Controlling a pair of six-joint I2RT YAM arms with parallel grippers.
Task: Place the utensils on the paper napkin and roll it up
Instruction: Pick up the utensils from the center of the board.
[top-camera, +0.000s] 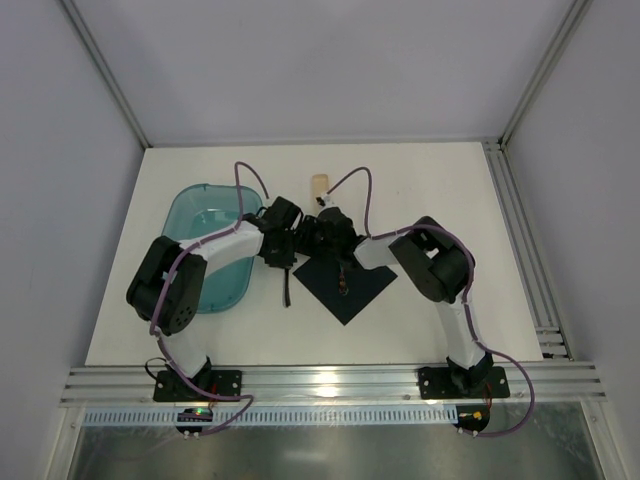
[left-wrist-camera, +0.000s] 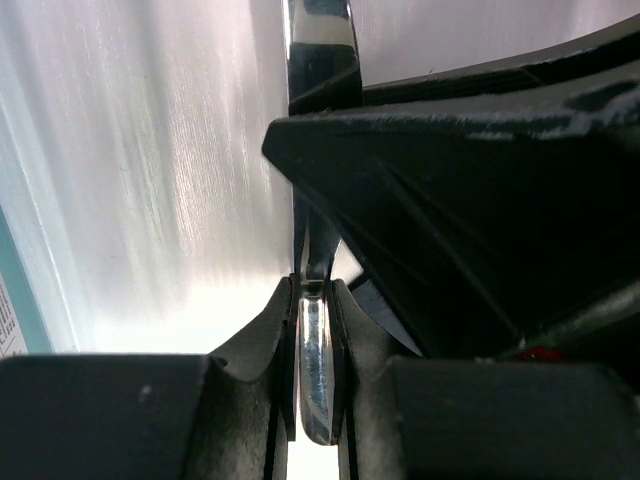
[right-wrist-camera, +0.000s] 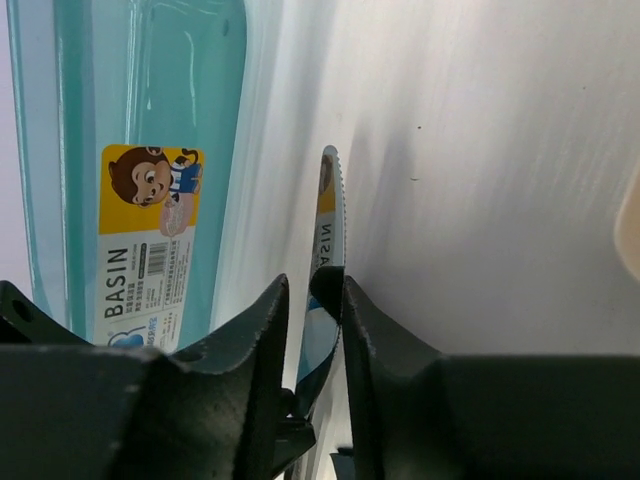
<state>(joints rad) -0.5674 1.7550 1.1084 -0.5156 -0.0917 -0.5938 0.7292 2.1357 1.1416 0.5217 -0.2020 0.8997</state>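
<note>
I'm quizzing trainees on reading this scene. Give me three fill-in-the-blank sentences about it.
1. The left gripper is ___ on a shiny utensil.
2. The label on the teal tub reads ___.
3. A second utensil lies on the navy ___.

Missing words: shut; BASIN; napkin.

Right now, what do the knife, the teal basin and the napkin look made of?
knife: polished metal by the look of it. It has a mirror finish that reflects the basin's label, and a serrated edge.
teal basin: translucent plastic, glossy, with light passing through the wall.
napkin: a thin, matte, near-black sheet lying flat, likely paper. It is too small in view to be sure.
</note>
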